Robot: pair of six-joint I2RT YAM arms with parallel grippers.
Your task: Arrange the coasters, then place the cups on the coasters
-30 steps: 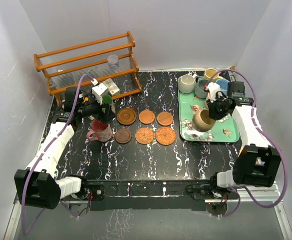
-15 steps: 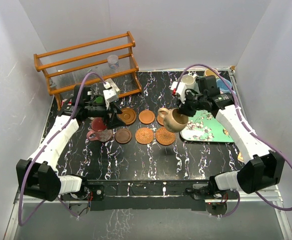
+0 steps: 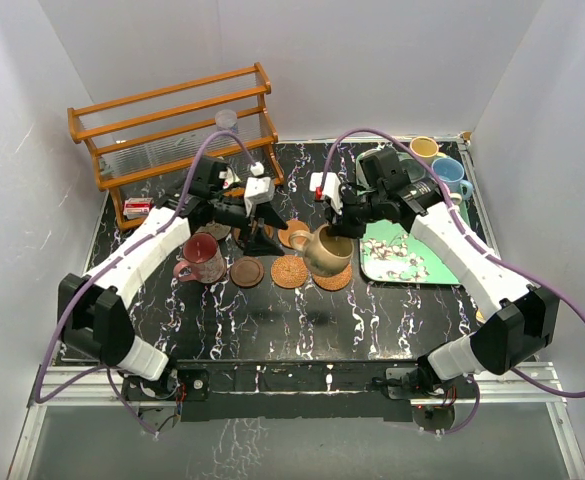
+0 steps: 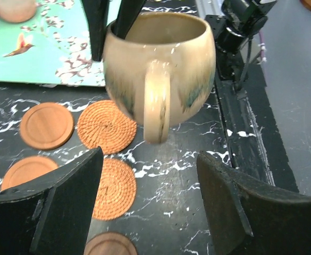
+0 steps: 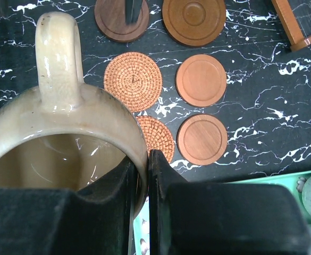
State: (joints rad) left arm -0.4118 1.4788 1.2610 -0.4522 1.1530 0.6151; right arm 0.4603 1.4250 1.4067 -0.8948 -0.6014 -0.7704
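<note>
Six coasters, two wicker coasters [image 5: 133, 81] and four wood coasters [image 5: 201, 79], are shown mid-table left of the green tray [image 3: 412, 265], with four mugs: the tan mug [image 3: 327, 252], pinched at its rim by the right gripper [image 5: 147, 159] above the wicker pair, the maroon mug [image 3: 204, 260] toward the left edge, and the yellow mug [image 3: 424, 148] and blue mug [image 3: 450, 172] at the far right corner, while the left gripper [image 3: 261, 238] is spread and empty before the tan mug's handle.

On the table [image 3: 272, 320], the rack [image 3: 172, 125] stands at the back left. The tray [image 3: 412, 262] lies at the right, with two cups [image 3: 448, 172] at its back right corner. The coasters [image 3: 289, 271] lie in rows in the middle, between the tray and a lone cup [image 3: 203, 258] that stands just left of them, and a raised cup [image 3: 327, 250] hangs by its rim in the right fingers [image 5: 168, 212] above the right end of the rows, near the left edge of the tray.
</note>
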